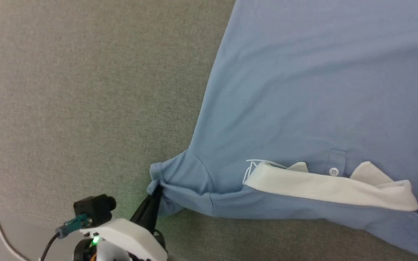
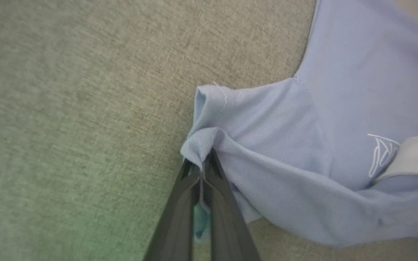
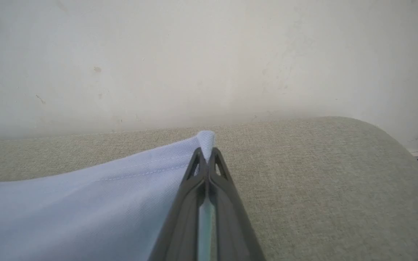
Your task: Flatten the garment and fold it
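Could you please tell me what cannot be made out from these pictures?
Head view: the polo shirt runs off the top and right edges, so its far side cannot be judged.
Head view: the folded white collar covers part of the placket.
Right wrist view: the right gripper pinches a stitched corner; frame edges cut the cloth, so which corner is unclear.
Left wrist view: the white print is blurred and partly under the collar.

Your head view looks steeply down on the light blue jersey polo shirt [image 1: 303,94]; left wrist shares its sleeve, close; right wrist looks level.
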Available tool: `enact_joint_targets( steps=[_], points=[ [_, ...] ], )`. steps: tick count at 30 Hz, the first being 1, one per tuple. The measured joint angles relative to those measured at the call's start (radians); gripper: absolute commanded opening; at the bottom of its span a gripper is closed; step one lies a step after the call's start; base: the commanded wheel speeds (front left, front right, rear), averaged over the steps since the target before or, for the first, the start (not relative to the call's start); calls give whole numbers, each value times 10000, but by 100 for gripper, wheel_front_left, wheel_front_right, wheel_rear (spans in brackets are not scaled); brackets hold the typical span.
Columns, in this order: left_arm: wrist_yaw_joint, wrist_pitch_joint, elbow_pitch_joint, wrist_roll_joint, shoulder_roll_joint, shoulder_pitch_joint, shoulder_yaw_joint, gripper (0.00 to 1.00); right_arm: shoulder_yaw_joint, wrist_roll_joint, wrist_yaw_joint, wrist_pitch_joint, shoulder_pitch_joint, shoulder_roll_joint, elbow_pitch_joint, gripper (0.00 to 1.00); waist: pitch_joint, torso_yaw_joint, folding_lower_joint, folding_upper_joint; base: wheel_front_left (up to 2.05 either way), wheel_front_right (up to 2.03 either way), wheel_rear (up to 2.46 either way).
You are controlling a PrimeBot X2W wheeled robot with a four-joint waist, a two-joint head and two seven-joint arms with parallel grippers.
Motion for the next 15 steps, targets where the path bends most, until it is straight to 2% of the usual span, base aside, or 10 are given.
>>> enact_joint_targets(
  steps=[3, 6, 9, 15],
  points=[
    [274, 234, 119, -19, 255, 388, 228, 0, -102, 31, 0, -627, 1224, 217, -357, 0, -536, -125, -1, 0, 0, 0, 0],
    [424, 456, 199, -92, 437, 827, 330, 0, -330, -65, 0, -675, 2488, 454, -759, 0, -1098, -283, -2, 0, 0, 0, 0],
    [504, 587, 180, -182, 514, 1088, 357, 0, -617, -309, 0, -299, 3740, 698, -1208, 0, -1647, -471, -3, 0, 0, 0, 0],
    [629, 780, 4, -240, 635, 1485, 449, 0, -1333, -464, 2, 1335, 5565, 1557, -1885, 0, -2582, -963, -5, 0, 0, 0, 0]
  ],
)
